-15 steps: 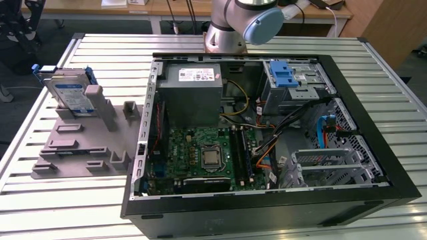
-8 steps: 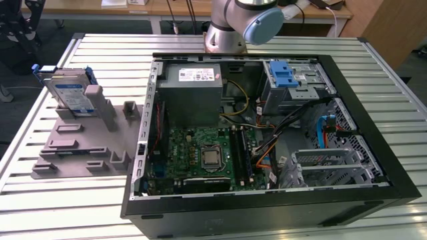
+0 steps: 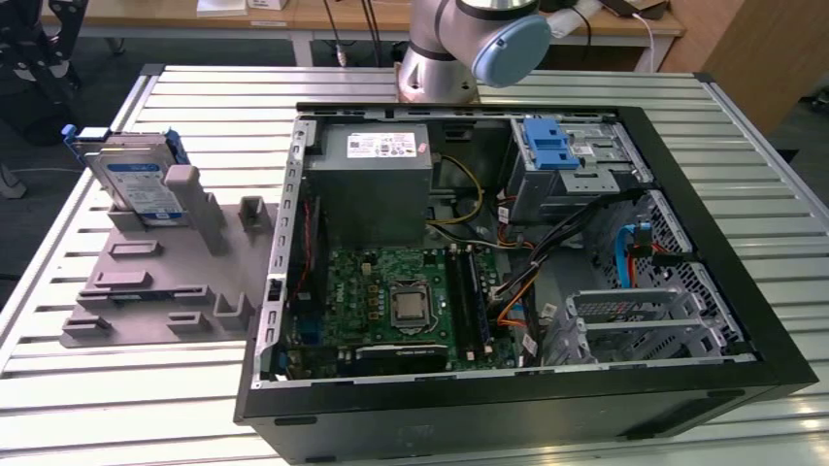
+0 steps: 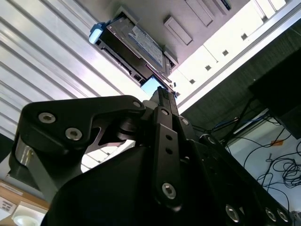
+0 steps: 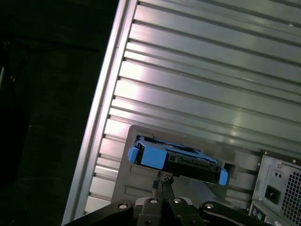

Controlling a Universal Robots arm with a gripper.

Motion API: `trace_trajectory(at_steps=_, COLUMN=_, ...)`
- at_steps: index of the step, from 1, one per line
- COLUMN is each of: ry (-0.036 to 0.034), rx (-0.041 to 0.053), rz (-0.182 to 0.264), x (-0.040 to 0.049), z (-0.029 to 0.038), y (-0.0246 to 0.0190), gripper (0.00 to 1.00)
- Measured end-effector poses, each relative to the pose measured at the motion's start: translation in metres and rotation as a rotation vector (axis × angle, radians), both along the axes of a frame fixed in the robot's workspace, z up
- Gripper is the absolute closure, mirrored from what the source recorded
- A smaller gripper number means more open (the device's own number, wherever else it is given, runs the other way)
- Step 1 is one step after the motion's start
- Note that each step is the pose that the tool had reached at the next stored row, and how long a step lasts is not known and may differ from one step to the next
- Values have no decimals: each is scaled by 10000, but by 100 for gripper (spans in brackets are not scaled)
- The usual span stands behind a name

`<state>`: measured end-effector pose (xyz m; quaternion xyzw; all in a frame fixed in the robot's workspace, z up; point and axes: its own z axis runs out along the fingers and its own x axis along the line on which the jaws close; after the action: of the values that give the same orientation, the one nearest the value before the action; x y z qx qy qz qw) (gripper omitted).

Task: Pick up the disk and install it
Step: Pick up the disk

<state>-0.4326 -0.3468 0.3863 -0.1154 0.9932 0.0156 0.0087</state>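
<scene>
The disk (image 3: 136, 180) stands on edge in a slot of a grey holder (image 3: 143, 282) on the exterior view's left; it is silver, with a white-and-blue label and a blue carrier frame. In the first wrist view the disk (image 5: 178, 160) shows its blue frame edge just beyond my gripper (image 5: 163, 180), whose thin fingertips are pressed together with nothing between them. In the second wrist view the gripper (image 4: 162, 92) points at the disk (image 4: 136, 44) and stays apart from it.
An open computer case (image 3: 725, 223) lies on the slatted metal table (image 3: 104, 388), to the holder's right in the exterior view. Inside are a drive cage with a blue latch (image 3: 550, 146), a motherboard (image 3: 388, 291) and cables. The arm's base (image 3: 467, 44) stands behind the case.
</scene>
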Motion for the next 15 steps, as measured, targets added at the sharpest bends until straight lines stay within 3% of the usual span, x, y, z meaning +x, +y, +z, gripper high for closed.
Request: trace_trajectory(at_steps=15, ry=0, rx=0, rz=389, x=0, z=-1, y=0, gripper=89)
